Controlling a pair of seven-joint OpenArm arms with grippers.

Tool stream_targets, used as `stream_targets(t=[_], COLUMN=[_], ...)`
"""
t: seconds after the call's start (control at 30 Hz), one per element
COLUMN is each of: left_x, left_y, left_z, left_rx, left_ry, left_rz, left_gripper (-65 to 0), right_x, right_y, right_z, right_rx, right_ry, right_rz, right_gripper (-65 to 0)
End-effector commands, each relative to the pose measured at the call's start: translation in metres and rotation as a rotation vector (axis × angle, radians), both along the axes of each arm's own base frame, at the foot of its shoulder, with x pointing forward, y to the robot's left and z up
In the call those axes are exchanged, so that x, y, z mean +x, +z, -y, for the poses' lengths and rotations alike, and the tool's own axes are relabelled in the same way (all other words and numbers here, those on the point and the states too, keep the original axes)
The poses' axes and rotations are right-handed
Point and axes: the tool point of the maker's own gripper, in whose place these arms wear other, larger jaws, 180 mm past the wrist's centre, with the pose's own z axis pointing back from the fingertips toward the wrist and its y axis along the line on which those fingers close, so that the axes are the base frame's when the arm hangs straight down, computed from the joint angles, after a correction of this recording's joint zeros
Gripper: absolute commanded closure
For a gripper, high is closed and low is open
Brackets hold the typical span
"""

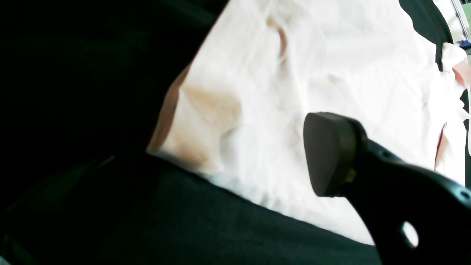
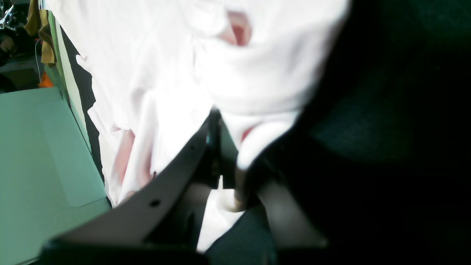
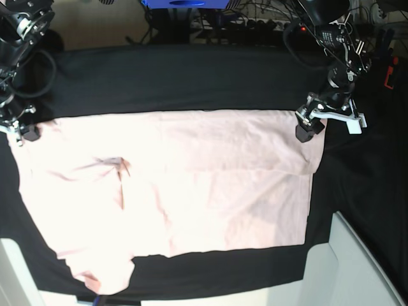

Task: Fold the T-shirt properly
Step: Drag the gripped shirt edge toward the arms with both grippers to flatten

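The pale pink short-sleeved cotton T-shirt (image 3: 172,191) is spread plain side up across the black cloth-covered worktop (image 3: 178,70), its far part folded over toward the near side. At its far left corner, cloth is pinched between the closed jaws of the right tool (image 2: 224,162), seen up close in the right wrist view. At the far right corner, the left tool (image 3: 313,122) is held with jaws spread wide, one dark pad (image 1: 327,154) poised over the fabric, nothing gripped.

Bare black table cloth (image 3: 178,76) behind T-shirt (image 3: 191,191) (unobstructed), cables beyond
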Motion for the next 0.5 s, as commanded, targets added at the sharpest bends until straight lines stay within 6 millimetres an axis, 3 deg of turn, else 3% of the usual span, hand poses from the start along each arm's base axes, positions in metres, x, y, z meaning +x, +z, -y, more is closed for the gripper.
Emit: stream_targets(t=[0.0, 0.1, 0.3, 0.37, 0.47], left_x=[0.002, 0.002, 0.003, 0.004, 0.002], left_y=[0.002, 0.002, 0.002, -0.003, -0.017], left_z=[-0.001, -0.001, -0.001, 0.002, 0.007], left_rx=[0.006, 0.006, 0.006, -0.013, -0.049], left_ry=[-0.009, -0.009, -0.008, -0.007, -0.001], left_rz=[-0.003, -0.003, -0.003, -0.014, -0.044], left_gripper=[-57.1, -53.4, -19.7, -14.8, -13.1], right_x=[0.011, 0.011, 0.011, 0.011, 0.011], right_y=[0.015, 0.015, 0.015, 0.014, 0.014], right_z=[0.014, 0.014, 0.012, 0.011, 0.011], right_rx=[-0.035, -0.035, -0.032, -0.03, -0.03], right_ry=[-0.001, -0.001, -0.001, -0.001, -0.001], right_rz=[0.046, 0.046, 0.046, 0.046, 0.046], right_gripper=[0.0, 0.0, 0.0, 0.0, 0.0])
